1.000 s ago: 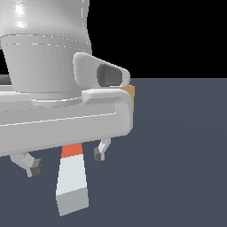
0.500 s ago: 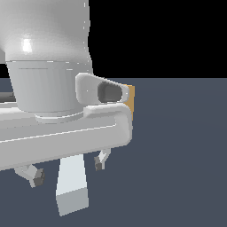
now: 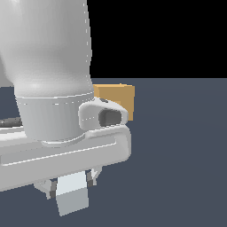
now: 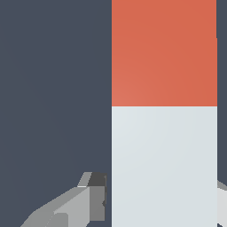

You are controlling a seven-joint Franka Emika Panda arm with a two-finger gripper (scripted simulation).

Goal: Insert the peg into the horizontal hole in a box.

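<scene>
White-and-red peg (image 4: 164,133) between the tool's (image 3: 71,185) fingers (image 4: 84,201).

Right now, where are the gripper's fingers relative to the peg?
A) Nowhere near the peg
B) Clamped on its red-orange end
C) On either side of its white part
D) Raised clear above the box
C: in the wrist view the fingers flank the peg on its white part, short of the red-orange end.

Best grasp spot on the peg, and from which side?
Grip the peg on its pale section, well back from the red-orange end, coming from above. It lies flat on the floor, and its flat parallel long sides suit the fingers. The gripper already straddles it there; whether the fingers touch it can't be told.
</scene>
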